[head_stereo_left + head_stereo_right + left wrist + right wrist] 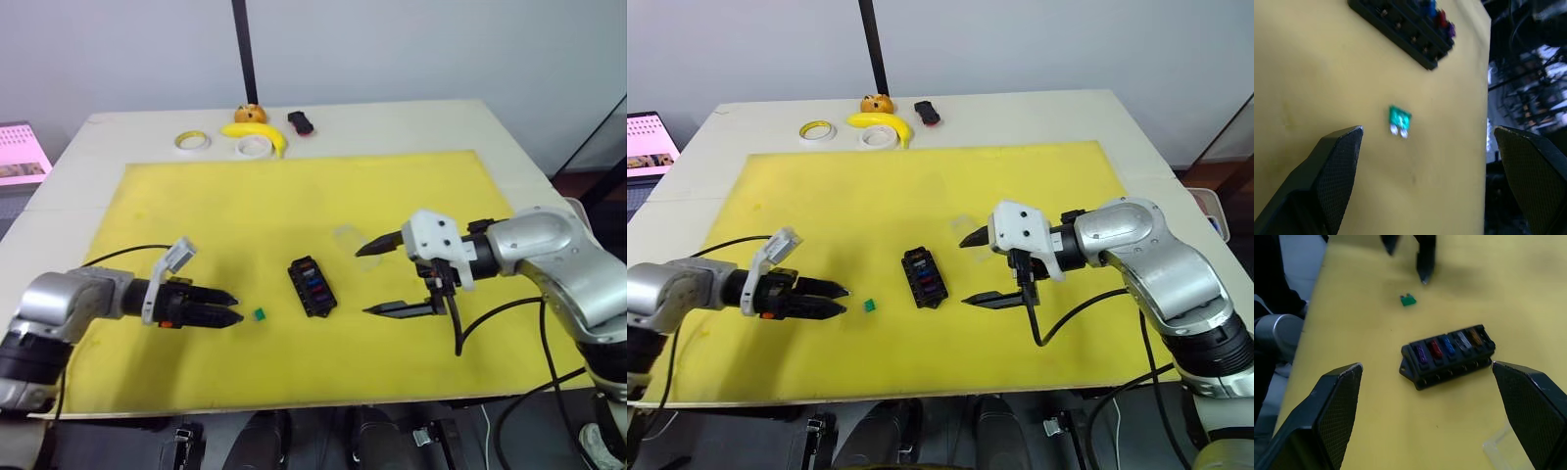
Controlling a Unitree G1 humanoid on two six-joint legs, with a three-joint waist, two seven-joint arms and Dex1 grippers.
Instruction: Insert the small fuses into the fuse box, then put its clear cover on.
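Left pincer nearest, fingers wide apart, empty. One green fuse loose just beside tips. One box, five fuses seated, long axis running away-near. Right pincer wide. One cover beyond box.

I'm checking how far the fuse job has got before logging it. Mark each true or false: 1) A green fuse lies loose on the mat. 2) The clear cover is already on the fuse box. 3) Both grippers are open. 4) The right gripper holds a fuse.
1) True: the green fuse lies beside the left gripper.
2) False: the clear cover lies on the mat apart from the fuse box.
3) True.
4) False: the right gripper is empty.
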